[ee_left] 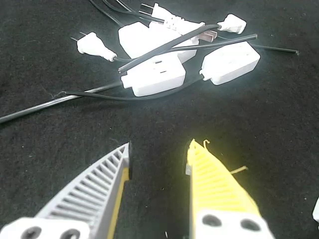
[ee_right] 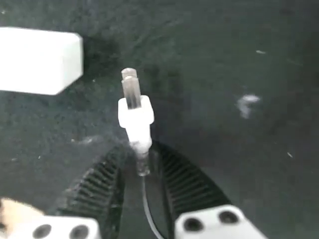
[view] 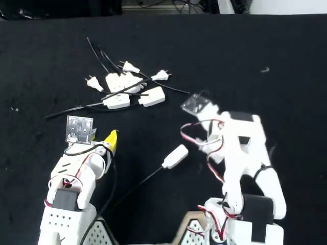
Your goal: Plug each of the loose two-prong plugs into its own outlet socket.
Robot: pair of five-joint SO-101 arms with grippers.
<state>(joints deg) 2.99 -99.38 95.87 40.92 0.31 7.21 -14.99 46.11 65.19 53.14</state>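
**Right arm.** The right gripper point(ee_right: 142, 155) is shown nearly closed on the neck of a plug point(ee_right: 135, 115), where the cord point(ee_right: 147, 209) leaves the moulded body. The cord is led back between the jaws, and the two prongs are pointed away from the gripper. A socket point(ee_right: 41, 60) is seen just beyond the prongs and to one side, apart from them.

- **Plug:** it is judged light and rigid, with thin prongs liable to bend under a skewed push. Held by its flexible neck it may pivot, so a hold on the flat sides of the body, behind the prongs, would be firmer.
- **Cord:** it is limp and may be expected to tug.
- **Socket:** it is also light, and is likely to slide on the cloth unless braced.

Whether the plug is lifted off the table point(view: 265, 46) cannot be told.

**Left arm.** The left gripper point(ee_left: 159, 147) is held partly open and empty, low over the cloth. Its tips are directed at a heap point(ee_left: 164, 59) of several sockets and loose plugs with crossed cords, which is near but not touched.

**Layout.** The heap is placed left of centre, toward the far edge. The lone socket is taken to lie between the arms, toward the near edge. The right arm is folded forward from the near right corner, with its wrist turned toward the table's middle. The left arm is stretched from the near left corner toward the far edge.
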